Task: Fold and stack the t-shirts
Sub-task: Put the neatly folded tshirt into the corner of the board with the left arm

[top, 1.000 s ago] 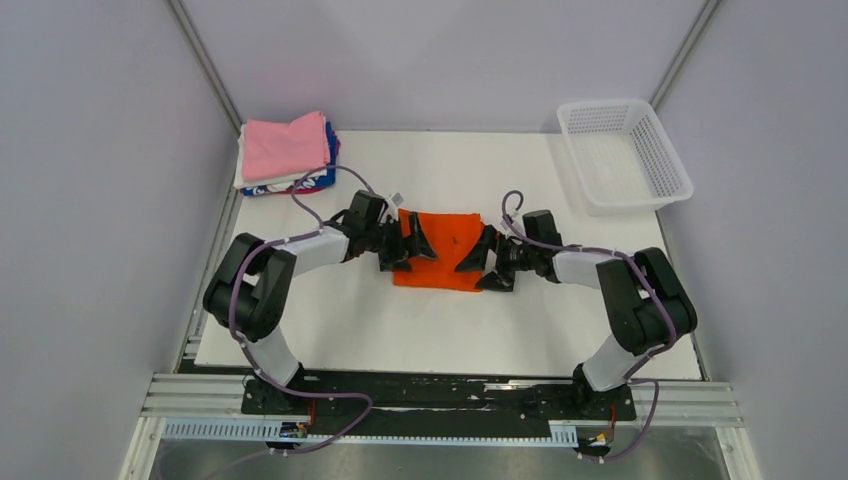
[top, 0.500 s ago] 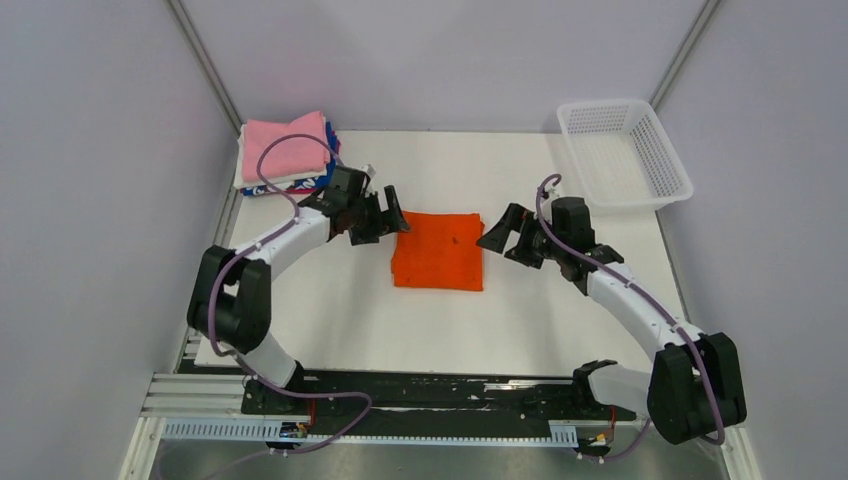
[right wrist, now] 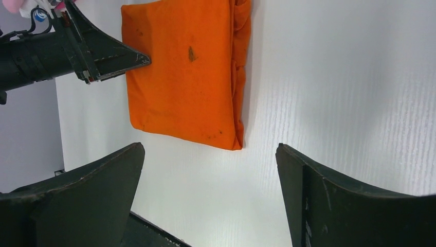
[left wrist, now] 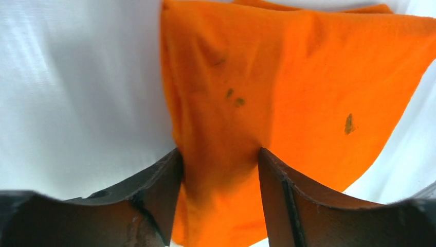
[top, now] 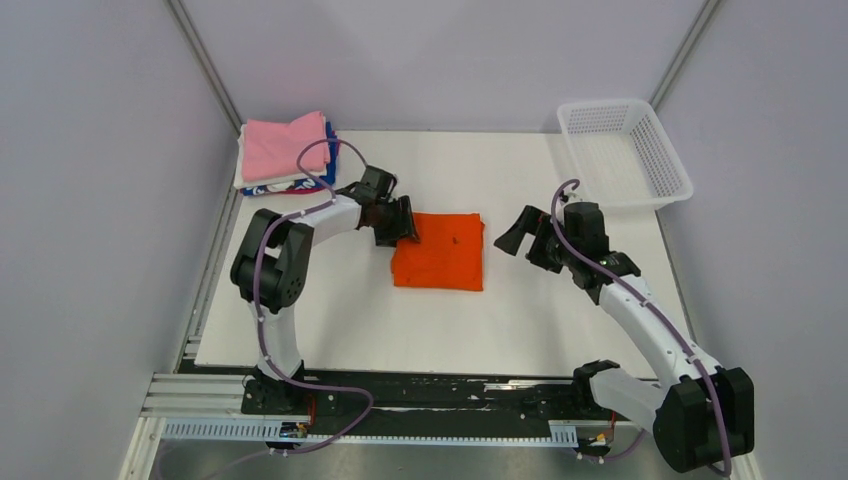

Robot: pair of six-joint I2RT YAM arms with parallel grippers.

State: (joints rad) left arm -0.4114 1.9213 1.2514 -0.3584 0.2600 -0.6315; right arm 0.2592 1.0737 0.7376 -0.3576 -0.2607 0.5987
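The folded orange t-shirt (top: 440,252) lies flat mid-table. My left gripper (top: 405,228) sits at its upper left corner. In the left wrist view the orange cloth (left wrist: 288,92) fills the gap between both fingers, bunched there, and the gripper (left wrist: 220,154) is closing on it. My right gripper (top: 515,236) hovers open just right of the shirt, nothing between its fingers (right wrist: 210,149). The right wrist view shows the shirt (right wrist: 180,77) ahead and the left gripper (right wrist: 113,62) at its far corner. A stack of folded t-shirts, pink on top (top: 283,148), rests at the back left corner.
A white plastic mesh basket (top: 590,108) stands at the back right corner. Grey walls close in the table on both sides and at the back. White tabletop (top: 420,330) shows between the shirt and the arm bases.
Both arms first pulled back off the shirt. The left gripper then returned to the shirt's upper left corner and is closing on the cloth; the right gripper drew slightly further right, still open.
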